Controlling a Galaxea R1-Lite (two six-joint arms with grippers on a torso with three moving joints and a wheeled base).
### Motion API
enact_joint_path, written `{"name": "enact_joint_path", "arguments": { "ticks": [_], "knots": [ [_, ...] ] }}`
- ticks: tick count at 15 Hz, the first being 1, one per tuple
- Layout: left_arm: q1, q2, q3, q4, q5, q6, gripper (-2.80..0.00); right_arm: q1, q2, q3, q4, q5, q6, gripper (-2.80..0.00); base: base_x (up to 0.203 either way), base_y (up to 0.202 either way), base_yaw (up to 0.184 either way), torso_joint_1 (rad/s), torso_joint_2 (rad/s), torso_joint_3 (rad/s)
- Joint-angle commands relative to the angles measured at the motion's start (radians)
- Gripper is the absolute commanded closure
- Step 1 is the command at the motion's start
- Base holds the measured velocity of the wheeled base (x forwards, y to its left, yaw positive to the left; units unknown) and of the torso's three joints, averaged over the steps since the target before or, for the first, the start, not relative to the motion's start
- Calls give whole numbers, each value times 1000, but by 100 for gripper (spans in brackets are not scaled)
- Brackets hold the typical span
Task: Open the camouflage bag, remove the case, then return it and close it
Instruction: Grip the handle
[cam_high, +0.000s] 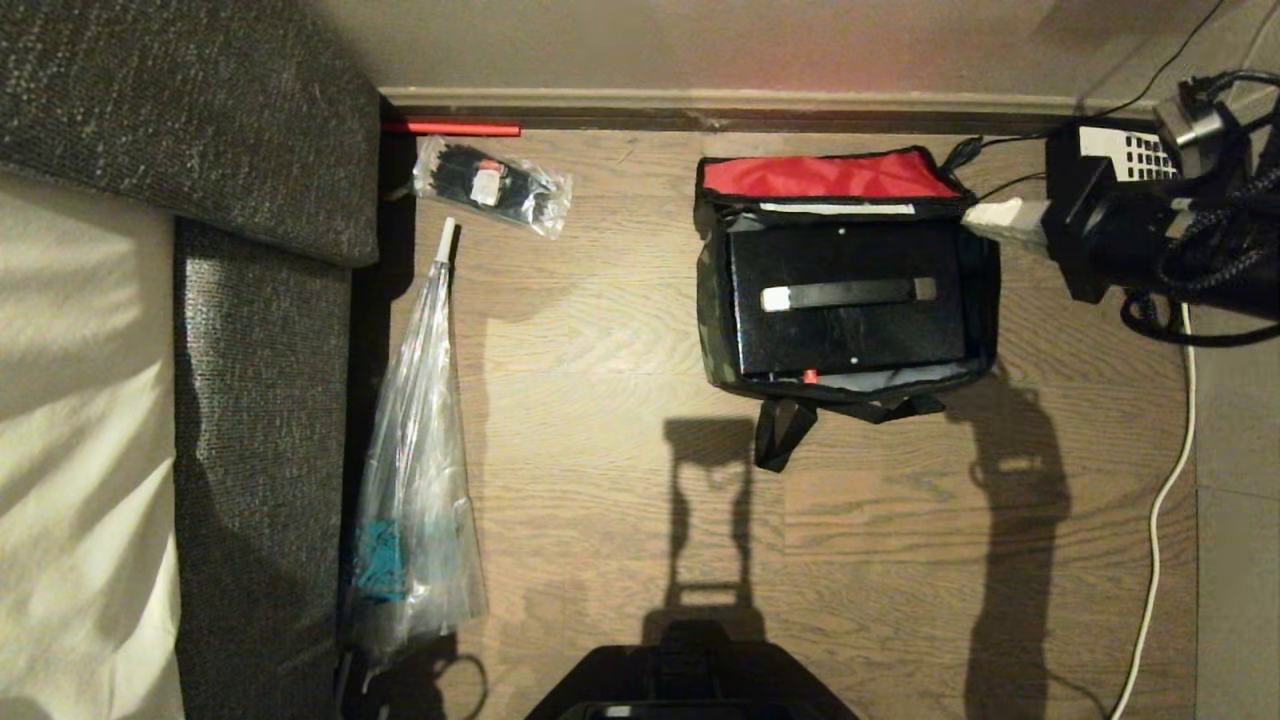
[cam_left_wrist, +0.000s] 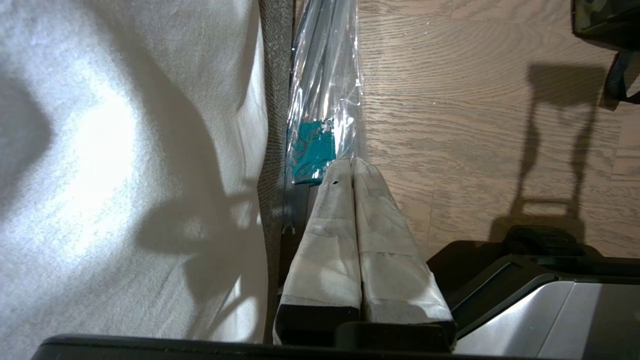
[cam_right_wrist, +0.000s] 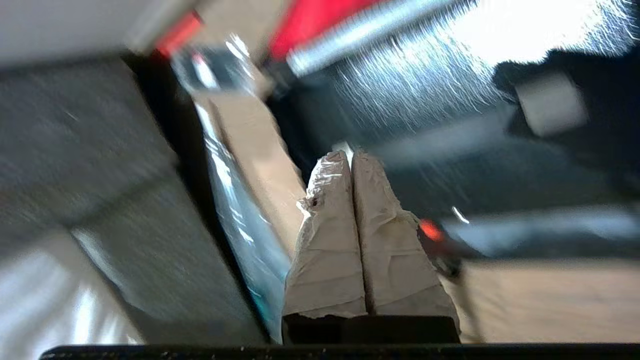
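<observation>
The boxy camouflage bag (cam_high: 712, 330) lies open on the wooden floor (cam_high: 600, 480), black rigid case (cam_high: 845, 295) inside. Right gripper (cam_high: 968, 221), closed and empty, hovers at its right edge; left gripper (cam_left_wrist: 352, 162) closed.

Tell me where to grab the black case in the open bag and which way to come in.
Grip the case by the dark bar lying flat across its lid, coming straight down from above. The camouflage bag walls hug every side, so only the top is exposed, and the bar looks like the one narrow raised part jaws could close across.
</observation>
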Motion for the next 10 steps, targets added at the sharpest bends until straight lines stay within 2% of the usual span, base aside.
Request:
{"name": "enact_joint_path", "arguments": {
  "ticks": [1,5,7,10],
  "knots": [
    [1,0,2,-1,0,-1,0,4,-114,135,-1,-8,-75,0,0,0,0,0,0,0],
    [1,0,2,-1,0,-1,0,4,-394,392,37,-142,-242,0,0,0,0,0,0,0],
    [1,0,2,-1,0,-1,0,5,-549,454,163,-221,-336,0,0,0,0,0,0,0],
    [1,0,2,-1,0,-1,0,-6,-732,486,425,-324,-467,0,0,0,0,0,0,0]
  ]
}}
